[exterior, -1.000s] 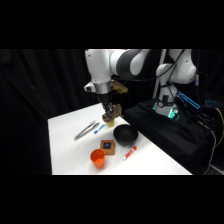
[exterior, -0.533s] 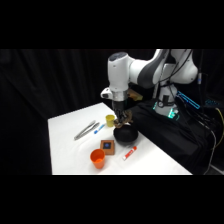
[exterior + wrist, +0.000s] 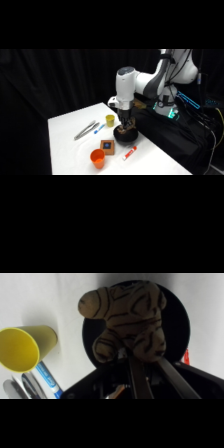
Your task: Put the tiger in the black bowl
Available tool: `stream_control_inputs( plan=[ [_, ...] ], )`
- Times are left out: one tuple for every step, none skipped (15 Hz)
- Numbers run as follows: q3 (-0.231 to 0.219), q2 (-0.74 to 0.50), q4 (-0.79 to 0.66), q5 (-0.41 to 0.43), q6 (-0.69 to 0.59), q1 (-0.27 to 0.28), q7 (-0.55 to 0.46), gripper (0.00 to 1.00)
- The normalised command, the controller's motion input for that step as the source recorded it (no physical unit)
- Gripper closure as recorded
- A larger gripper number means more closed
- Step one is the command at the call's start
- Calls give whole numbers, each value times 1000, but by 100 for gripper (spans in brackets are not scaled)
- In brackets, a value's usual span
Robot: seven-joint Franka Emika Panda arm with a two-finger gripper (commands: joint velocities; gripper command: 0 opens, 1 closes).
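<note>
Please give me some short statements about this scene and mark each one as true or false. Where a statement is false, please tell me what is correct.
1. The tiger is over the black bowl. True.
2. The yellow cup stands upright on the table. False: in the wrist view it lies on its side, with its opening towards the camera.
3. The end effector is above the orange cup. False: it is at the black bowl, and the orange cup stands apart, nearer the table's front edge.
4. The brown block sits between the orange cup and the black bowl. True.
5. The metal tongs lie inside the black bowl. False: they lie on the white table, away from the bowl.
</note>
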Motion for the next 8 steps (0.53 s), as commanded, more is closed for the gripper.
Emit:
stream_control_inputs(
  plan=[
    [-60, 58, -86, -157, 246, 39, 103, 59],
    [-62, 0, -91, -110, 203, 36, 65, 51],
    [-72, -16, -67, -108, 164, 35, 62, 44],
    [-66, -29, -42, -67, 115, 30, 17, 37],
    [-69, -70, -44, -91, 77, 36, 42, 27],
    [-65, -130, -42, -113, -2, 46, 63, 20],
    [-65, -233, -68, -164, -108, 62, 113, 11],
    [-45, -316, -90, -133, -179, 63, 66, 4]
  ],
)
